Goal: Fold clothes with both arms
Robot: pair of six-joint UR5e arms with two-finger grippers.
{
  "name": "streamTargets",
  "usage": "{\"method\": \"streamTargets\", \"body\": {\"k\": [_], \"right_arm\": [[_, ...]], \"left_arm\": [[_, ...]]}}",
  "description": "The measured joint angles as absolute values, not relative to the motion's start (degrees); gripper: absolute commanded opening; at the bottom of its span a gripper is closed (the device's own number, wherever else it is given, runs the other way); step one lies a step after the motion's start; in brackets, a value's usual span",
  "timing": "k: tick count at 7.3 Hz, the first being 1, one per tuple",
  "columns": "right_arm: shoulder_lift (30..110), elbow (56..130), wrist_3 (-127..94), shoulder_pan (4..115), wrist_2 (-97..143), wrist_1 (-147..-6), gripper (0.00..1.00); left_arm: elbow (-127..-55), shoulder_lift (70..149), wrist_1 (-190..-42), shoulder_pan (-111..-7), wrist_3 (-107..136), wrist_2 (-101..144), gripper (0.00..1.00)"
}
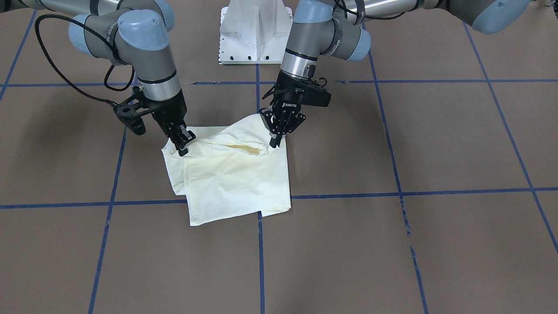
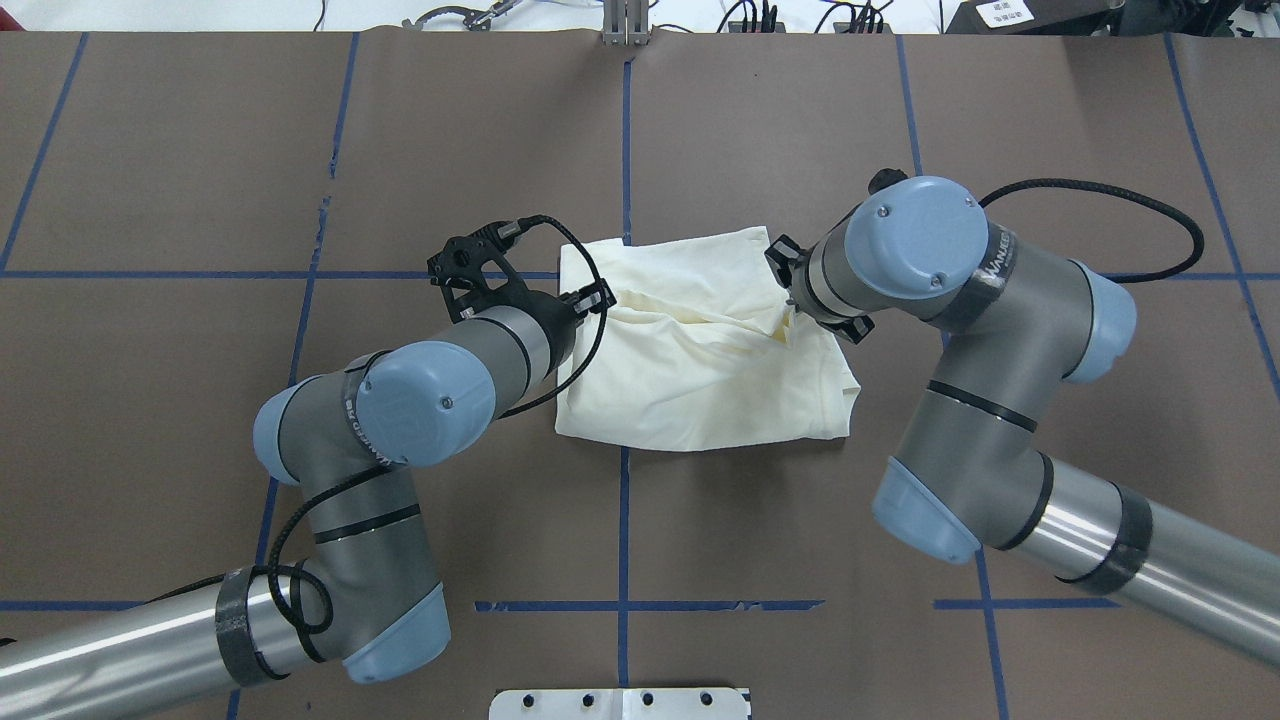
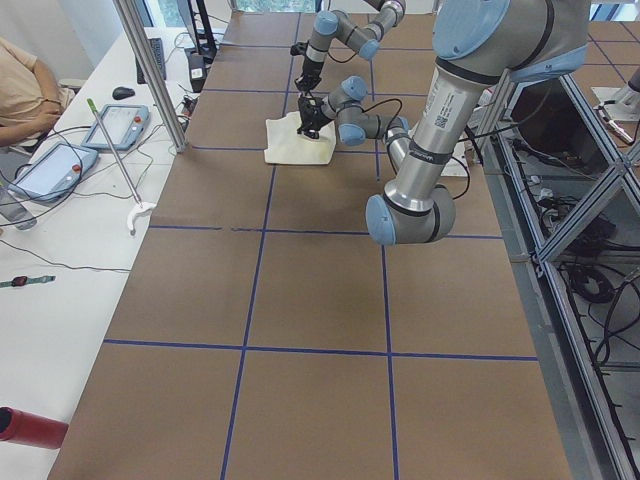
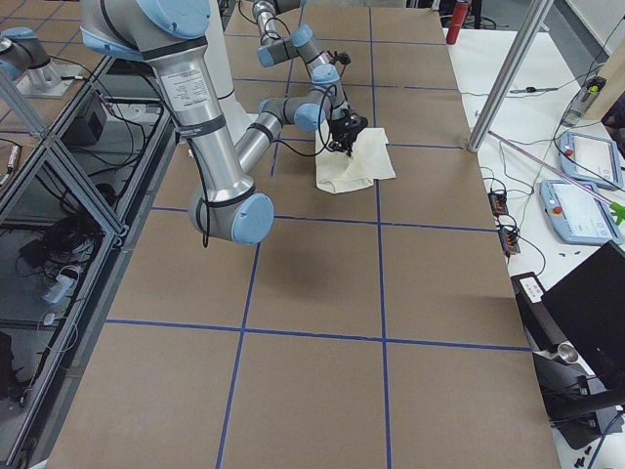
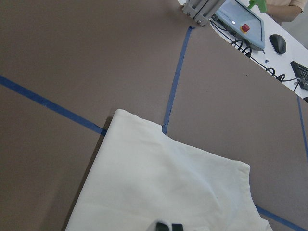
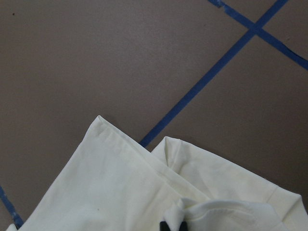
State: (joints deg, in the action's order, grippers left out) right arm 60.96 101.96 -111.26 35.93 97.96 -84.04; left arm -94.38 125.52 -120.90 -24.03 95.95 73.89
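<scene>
The left gripper (image 1: 275,140) and right gripper (image 1: 183,146) are both clamping the T-shirt (image 1: 235,183) edge beneath them. A fold is starting, and next, probably, they're lifting together and carrying it forward evenly.

Left end effector (image 1: 275,141) and right (image 1: 183,146) clamped

We see the cream shirt (image 2: 700,375) folded into a rough rectangle at the middle of the brown desk (image 2: 180,150), lying over a crossing of blue tape lines (image 2: 626,130). The left arm (image 2: 400,410) reaches in from the lower left, and the left end effector (image 2: 597,297) touches the shirt's left edge. The right arm (image 2: 960,400) comes from the lower right. The right end effector (image 2: 790,302) sits at the rumpled right edge, mostly hidden under its wrist.
</scene>
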Motion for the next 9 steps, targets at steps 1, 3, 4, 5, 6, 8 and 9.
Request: {"method": "streamTargets", "body": {"k": [1,3,4,5,6,8,9], "right_arm": [[58.6,97.7,-110.5,37.2,98.7,-82.3,0.0],[56.3,90.5,-109.5,38.9,99.5,-76.8,0.0],[55.3,88.2,-108.6,39.5,99.9,-75.6,0.0],[53.8,86.0,-107.9,39.9,100.1,-75.2,0.0],[52.3,83.8,-107.2,40.4,100.2,-75.0,0.0],[50.4,81.1,-105.8,41.0,100.3,-74.8,0.04],[49.3,79.7,-105.3,41.3,100.3,-74.8,0.73]], "left_arm": [[-91.1,126.7,-123.1,-24.9,95.5,74.4,0.0],[-84.9,128.4,-127.5,-26.4,94.2,74.6,0.0],[-82.6,129.1,-128.8,-27.0,93.7,74.8,0.0],[-80.6,129.9,-129.5,-27.5,93.2,74.9,0.0],[-79.2,130.4,-130.0,-28.2,92.7,75.0,0.0],[-75.6,131.0,-133.8,-29.1,92.1,75.6,0.04],[-73.9,131.3,-135.5,-29.7,91.9,76.0,0.07]]}}
